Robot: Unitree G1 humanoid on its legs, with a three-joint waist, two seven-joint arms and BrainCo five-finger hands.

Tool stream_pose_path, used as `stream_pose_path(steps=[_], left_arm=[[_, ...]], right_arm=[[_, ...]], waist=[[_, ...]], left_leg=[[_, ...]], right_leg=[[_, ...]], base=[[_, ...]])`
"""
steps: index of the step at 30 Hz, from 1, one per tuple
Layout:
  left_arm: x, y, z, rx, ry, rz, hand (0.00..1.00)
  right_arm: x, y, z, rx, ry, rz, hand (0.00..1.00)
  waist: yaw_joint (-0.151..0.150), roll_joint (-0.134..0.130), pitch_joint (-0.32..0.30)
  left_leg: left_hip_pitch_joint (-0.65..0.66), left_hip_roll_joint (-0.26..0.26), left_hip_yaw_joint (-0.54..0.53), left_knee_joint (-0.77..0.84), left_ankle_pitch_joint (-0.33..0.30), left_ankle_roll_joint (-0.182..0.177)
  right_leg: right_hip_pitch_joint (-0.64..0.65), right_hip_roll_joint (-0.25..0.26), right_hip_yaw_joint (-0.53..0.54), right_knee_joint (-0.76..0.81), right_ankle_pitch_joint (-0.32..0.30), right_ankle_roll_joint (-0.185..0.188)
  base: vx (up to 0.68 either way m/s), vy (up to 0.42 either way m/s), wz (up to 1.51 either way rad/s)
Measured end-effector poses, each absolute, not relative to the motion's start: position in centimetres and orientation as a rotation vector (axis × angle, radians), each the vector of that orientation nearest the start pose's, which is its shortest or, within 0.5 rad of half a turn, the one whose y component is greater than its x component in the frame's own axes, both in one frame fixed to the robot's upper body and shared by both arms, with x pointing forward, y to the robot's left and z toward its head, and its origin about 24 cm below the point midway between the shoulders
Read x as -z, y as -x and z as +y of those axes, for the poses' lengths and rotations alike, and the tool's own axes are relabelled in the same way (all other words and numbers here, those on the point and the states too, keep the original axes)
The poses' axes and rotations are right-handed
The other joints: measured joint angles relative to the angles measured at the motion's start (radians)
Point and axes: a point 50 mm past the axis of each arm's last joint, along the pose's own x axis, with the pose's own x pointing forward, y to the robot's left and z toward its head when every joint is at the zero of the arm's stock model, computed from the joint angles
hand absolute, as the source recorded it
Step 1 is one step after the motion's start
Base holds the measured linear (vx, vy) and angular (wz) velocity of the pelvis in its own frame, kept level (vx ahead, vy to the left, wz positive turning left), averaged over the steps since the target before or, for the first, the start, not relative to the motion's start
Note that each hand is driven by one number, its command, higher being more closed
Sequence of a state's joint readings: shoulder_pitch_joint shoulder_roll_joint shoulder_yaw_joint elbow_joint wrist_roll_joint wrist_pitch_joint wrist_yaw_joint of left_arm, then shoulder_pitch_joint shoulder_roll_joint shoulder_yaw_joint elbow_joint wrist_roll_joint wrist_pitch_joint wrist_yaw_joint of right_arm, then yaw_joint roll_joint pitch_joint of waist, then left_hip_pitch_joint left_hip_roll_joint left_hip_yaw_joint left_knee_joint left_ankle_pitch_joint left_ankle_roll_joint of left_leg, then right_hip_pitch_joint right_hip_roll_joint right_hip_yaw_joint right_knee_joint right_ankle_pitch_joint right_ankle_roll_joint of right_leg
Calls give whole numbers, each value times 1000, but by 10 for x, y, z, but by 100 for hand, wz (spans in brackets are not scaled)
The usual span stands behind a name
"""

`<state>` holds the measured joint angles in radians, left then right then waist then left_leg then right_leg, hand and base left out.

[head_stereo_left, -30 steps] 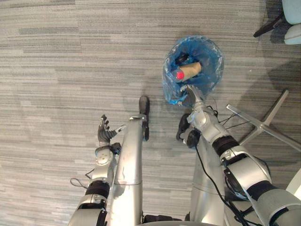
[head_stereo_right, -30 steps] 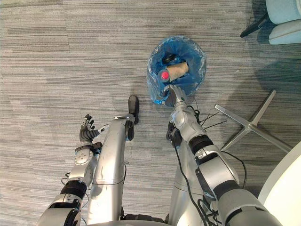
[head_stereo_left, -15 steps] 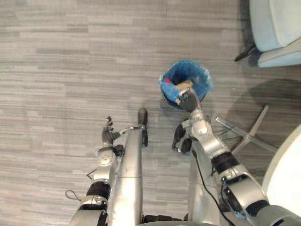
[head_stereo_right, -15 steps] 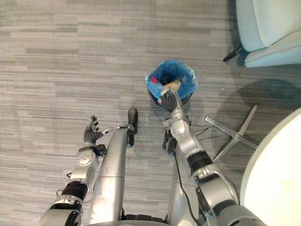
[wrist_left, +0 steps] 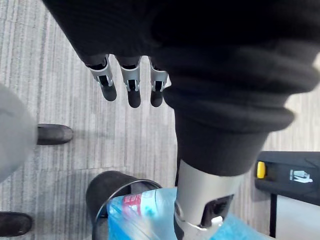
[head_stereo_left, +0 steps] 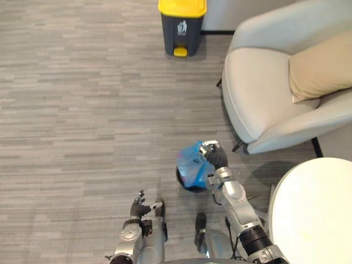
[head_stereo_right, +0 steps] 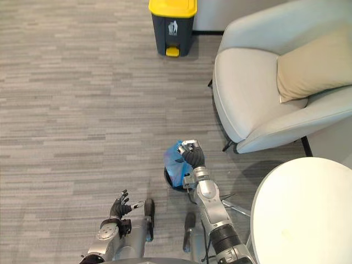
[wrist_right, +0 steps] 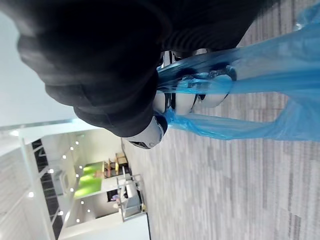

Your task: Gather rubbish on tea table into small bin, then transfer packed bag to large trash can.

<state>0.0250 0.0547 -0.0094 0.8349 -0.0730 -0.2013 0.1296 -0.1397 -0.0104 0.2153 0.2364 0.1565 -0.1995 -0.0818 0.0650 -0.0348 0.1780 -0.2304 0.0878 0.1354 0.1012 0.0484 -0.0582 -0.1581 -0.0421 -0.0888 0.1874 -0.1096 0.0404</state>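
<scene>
Right hand (head_stereo_left: 214, 158) clamped on bunched bag (head_stereo_left: 190, 171) over bin (head_stereo_left: 186, 186) just below; risk of thin plastic tearing or slipping if jerked.

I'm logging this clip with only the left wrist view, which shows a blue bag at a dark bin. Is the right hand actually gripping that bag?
Observer: Yes. The right hand has its fingers curled round the gathered top of the blue bag. The right wrist view shows the plastic pulled taut through them.
Reviewer: How far along is the transfer?
Observer: Not there yet. The yellow-lidded trash can stands well ahead of the robot, apart from the bag.
Reviewer: Anything beside the path?
Observer: A pale armchair sits on the robot's right, between the white round table and the can.
</scene>
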Motion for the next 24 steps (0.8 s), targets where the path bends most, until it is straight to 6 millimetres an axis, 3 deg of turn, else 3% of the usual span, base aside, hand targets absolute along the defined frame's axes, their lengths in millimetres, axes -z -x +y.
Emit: stream_pose_path(steps=[6, 8, 10, 11, 12, 13, 15, 17, 19, 21, 22, 23, 24], left_arm=[[123, -157, 180, -184, -49, 693, 0], [121, -160, 179, -171, -55, 678, 0], [108, -172, 180, -154, -64, 598, 0], [103, -176, 181, -154, -64, 571, 0], [93, -186, 182, -150, -69, 512, 0], [86, -190, 182, -149, -68, 472, 0], [76, -186, 186, -164, -70, 413, 0], [67, -181, 187, -173, -63, 365, 0], [57, -179, 172, -144, -15, 314, 0], [54, -180, 158, -101, 20, 301, 0], [51, -182, 151, -69, 31, 286, 0], [44, -187, 145, -47, 39, 252, 0], [33, -194, 142, -32, 44, 195, 0]], right_arm=[[-50, -269, -93, -179, -141, -133, 100], [-60, -269, -88, -201, -146, -174, 100], [-73, -270, -86, -208, -155, -236, 100], [-77, -270, -86, -207, -156, -249, 100], [-84, -272, -86, -203, -157, -278, 100], [-89, -273, -85, -198, -161, -298, 100], [-99, -271, -82, -201, -164, -348, 100], [-118, -269, -77, -235, -147, -441, 100], [-148, -270, -84, -240, -90, -588, 100], [-152, -274, -93, -224, -44, -607, 100], [-150, -276, -99, -206, -14, -592, 100], [-148, -280, -106, -189, 11, -579, 100], [-149, -284, -109, -173, 21, -574, 100]], waist=[[1, 2, -35], [0, 1, -34], [0, 5, -31], [0, 10, -25], [0, 13, -9], [3, 20, -2], [10, 18, -3], [25, 1, -18], [58, 54, -19], [55, 105, -4], [48, 117, -7], [43, 108, -2], [29, 91, 7]], left_leg=[[87, -8, 31, -97, 40, -1], [66, -8, 43, -72, 37, 3], [-19, 2, 6, 28, 13, 29], [-26, 10, 5, 38, 12, 31], [-40, 8, -10, 65, 5, 41], [-46, -2, -46, 87, 0, 49], [-56, -21, -79, 99, 12, 49], [-98, -41, -107, 100, 41, 38], [-184, -28, -146, 50, 89, 12], [-189, -15, -207, -17, 91, -1], [-179, -15, -223, -71, 62, -42], [-183, -14, -208, -81, 24, -85], [-206, -22, -170, -3, 23, -71]], right_leg=[[39, 11, 49, -52, 40, 4], [11, 10, 70, -25, 47, 4], [-63, 6, 77, 58, 48, 9], [-68, 7, 81, 87, 33, 25], [-119, 1, 92, 300, -52, 19], [-126, -2, 93, 495, -113, 44], [-69, -5, 104, 606, -160, 78], [-9, 7, 125, 492, -223, 47], [-4, 51, 118, 299, -279, -16], [-25, 81, 77, 289, -241, -35], [-28, 84, 48, 275, -215, -46], [-34, 61, 13, 244, -187, -65], [-29, 36, -21, 212, -153, -74]], base=[[-41, 25, -23], [-99, 43, -30], [-162, 23, -7], [-191, -10, 25], [-196, -25, 62], [-202, -23, 79], [-201, -87, 78], [-275, -157, 49], [-344, -122, 17], [-274, -84, 54], [-346, -79, 84], [-333, -38, 94], [-277, -23, 86]])
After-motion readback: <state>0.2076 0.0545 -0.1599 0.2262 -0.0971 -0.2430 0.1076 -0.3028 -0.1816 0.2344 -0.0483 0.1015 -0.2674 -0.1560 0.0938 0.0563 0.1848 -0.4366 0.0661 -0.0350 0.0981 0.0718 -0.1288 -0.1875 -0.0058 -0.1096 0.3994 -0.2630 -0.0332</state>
